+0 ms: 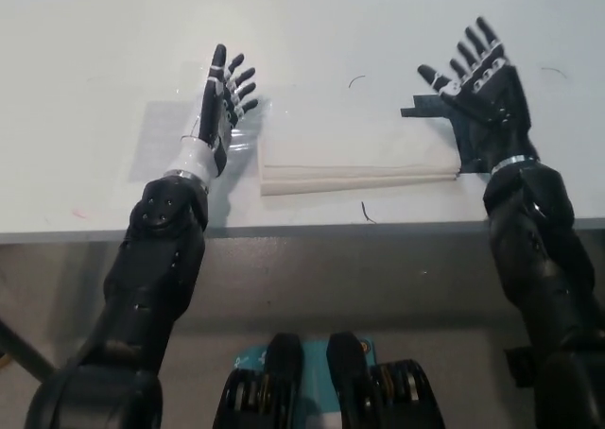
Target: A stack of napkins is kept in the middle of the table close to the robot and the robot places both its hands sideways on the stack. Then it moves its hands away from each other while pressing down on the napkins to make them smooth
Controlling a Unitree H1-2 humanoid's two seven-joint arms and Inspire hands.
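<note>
A flat stack of white napkins point(354, 153) lies near the table's front edge, at the middle. My left hand point(222, 98) is open with fingers spread, just left of the stack and apart from it, over a clear plastic sheet. My right hand point(480, 81) is open too, fingers spread and pointing away from me, at the stack's right end. Its wrist is clear of the stack's right edge. Whether either hand touches the table is not clear.
A clear plastic sheet point(163, 144) is stuck to the table left of the stack. A black patch point(423, 108) shows beside my right hand. Small dark marks point(366, 212) lie near the table's front edge point(312, 229).
</note>
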